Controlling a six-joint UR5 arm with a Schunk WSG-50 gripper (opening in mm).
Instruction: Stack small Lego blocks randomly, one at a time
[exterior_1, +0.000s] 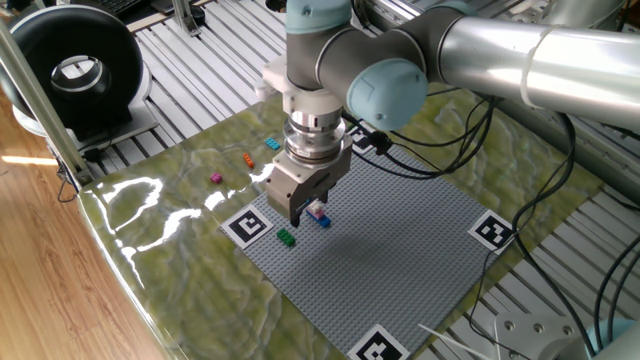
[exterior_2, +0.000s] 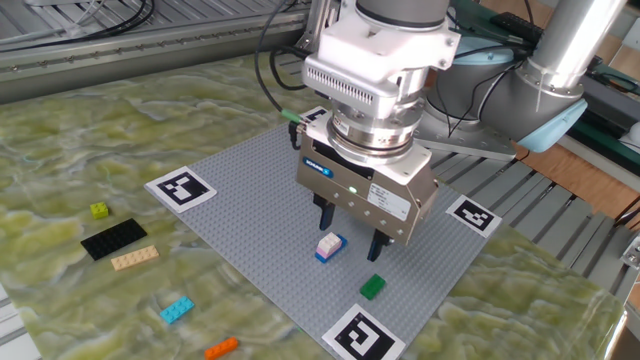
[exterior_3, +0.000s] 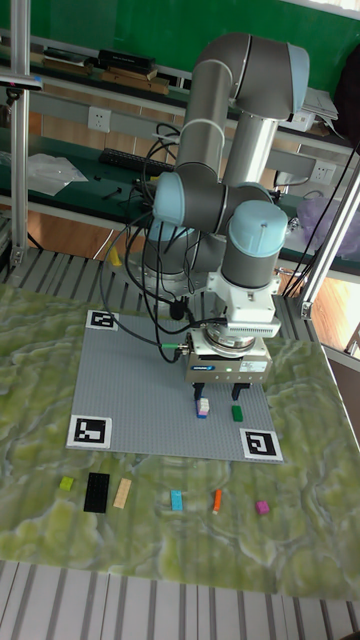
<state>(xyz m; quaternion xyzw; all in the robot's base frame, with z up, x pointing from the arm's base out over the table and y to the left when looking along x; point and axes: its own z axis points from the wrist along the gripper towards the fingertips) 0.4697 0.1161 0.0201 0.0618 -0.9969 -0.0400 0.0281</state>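
The robot's pincer (exterior_2: 348, 226), fingers apart and empty, hovers above a small pink-on-blue plastic brick stack (exterior_2: 327, 247) on the grey studded baseplate (exterior_2: 250, 215).

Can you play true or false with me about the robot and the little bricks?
1. The gripper is holding a brick up in the air. False: its fingers are open and empty above the pink-on-blue stack.
2. A green brick sits on the grey baseplate. True.
3. The orange brick is on top of the stack. False: it lies off the baseplate on the green mat.
4. The cyan brick lies off the baseplate. True.
5. The black plate is stacked on the green brick. False: it lies apart on the mat.
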